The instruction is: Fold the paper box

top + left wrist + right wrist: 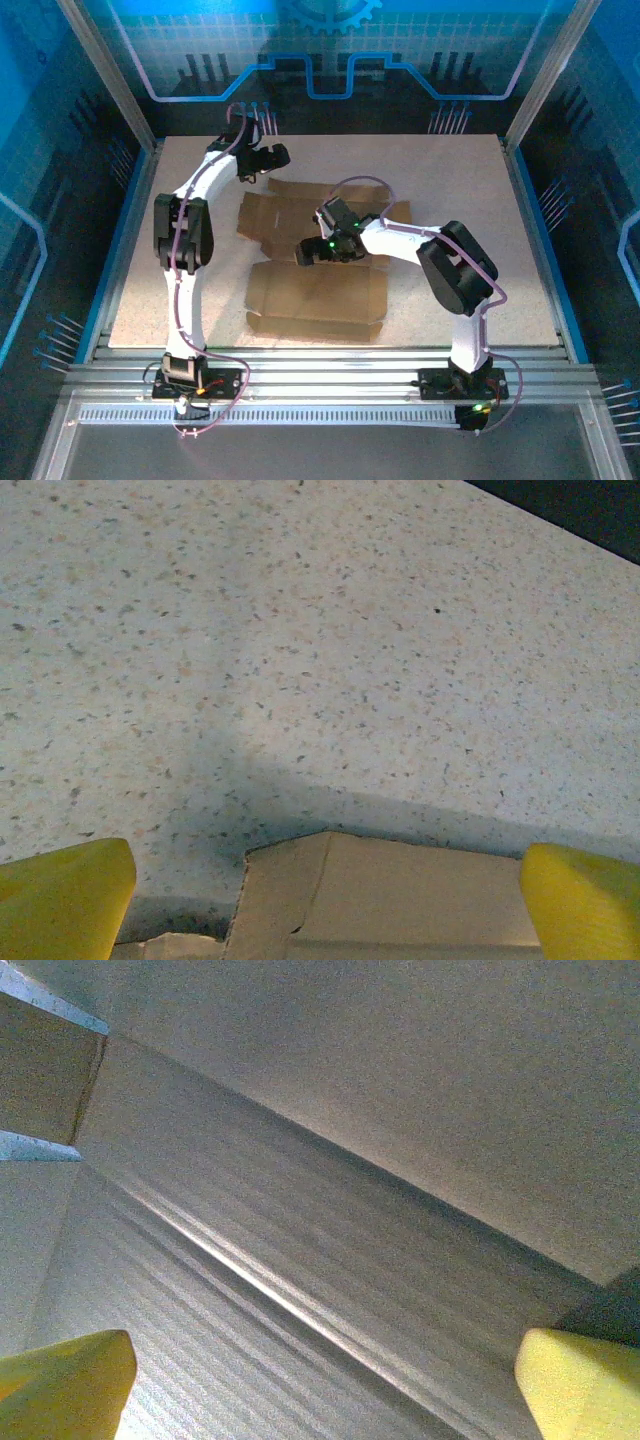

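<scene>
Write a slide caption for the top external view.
Unfolded paper box: open left gripper near its far edge, open right gripper over its middle.

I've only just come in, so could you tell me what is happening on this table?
Two robot arms are working on a paper box, which lies as a creased cardboard cut-out, mostly flat, on the speckled table. The left gripper is open at the sheet's far left edge, bare table ahead of it. The right gripper is open low over the sheet's middle. Neither holds anything.
</scene>
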`<action>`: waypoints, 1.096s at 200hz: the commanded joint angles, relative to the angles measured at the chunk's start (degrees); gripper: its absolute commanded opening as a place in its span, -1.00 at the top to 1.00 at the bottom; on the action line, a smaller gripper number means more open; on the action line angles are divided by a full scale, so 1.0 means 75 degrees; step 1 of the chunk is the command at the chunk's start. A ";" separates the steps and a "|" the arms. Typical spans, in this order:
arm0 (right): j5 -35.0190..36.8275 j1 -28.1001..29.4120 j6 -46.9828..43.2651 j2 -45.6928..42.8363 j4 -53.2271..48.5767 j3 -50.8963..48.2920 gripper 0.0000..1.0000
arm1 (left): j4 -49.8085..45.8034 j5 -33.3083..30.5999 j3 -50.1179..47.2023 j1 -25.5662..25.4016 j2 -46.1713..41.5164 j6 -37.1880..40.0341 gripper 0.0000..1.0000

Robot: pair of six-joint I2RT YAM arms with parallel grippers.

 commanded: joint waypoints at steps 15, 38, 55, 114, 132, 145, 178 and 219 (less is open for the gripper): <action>-0.0227 0.0150 0.0064 0.0509 -0.0514 -0.0225 -1.00 | -0.0343 0.0135 0.0250 -0.0073 0.0333 -0.0283 -0.98; -0.0225 0.0151 0.0042 0.0499 -0.0551 -0.0208 -1.00 | -0.0314 0.0379 0.0354 -0.0073 0.0479 -0.0398 -0.99; -0.0224 0.0152 0.0029 0.0512 -0.0572 -0.0178 -1.00 | -0.0342 0.0464 0.0423 -0.0073 0.0563 -0.0464 -0.99; -0.0235 0.0164 0.0020 0.0551 -0.0593 -0.0126 -1.00 | 0.0031 0.1446 0.0282 -0.0094 0.0654 -0.0559 -0.99; -0.0235 0.0163 0.0017 0.0559 -0.0587 -0.0126 -1.00 | 0.0314 0.1634 0.0051 -0.0119 0.0515 -0.0548 -0.99; -0.0243 0.0165 0.0018 0.0567 -0.0575 -0.0126 -1.00 | 0.0536 0.1712 -0.0120 -0.0152 0.0367 -0.0558 -0.99; -0.0258 0.0187 0.0046 0.0591 -0.0542 -0.0137 -1.00 | 0.0678 0.1998 -0.0042 -0.0248 0.0349 -0.0571 -0.99; -0.0241 0.0205 0.0041 0.0596 -0.0517 -0.0172 -1.00 | 0.0806 0.2190 -0.0019 -0.0428 0.0518 -0.0682 -0.99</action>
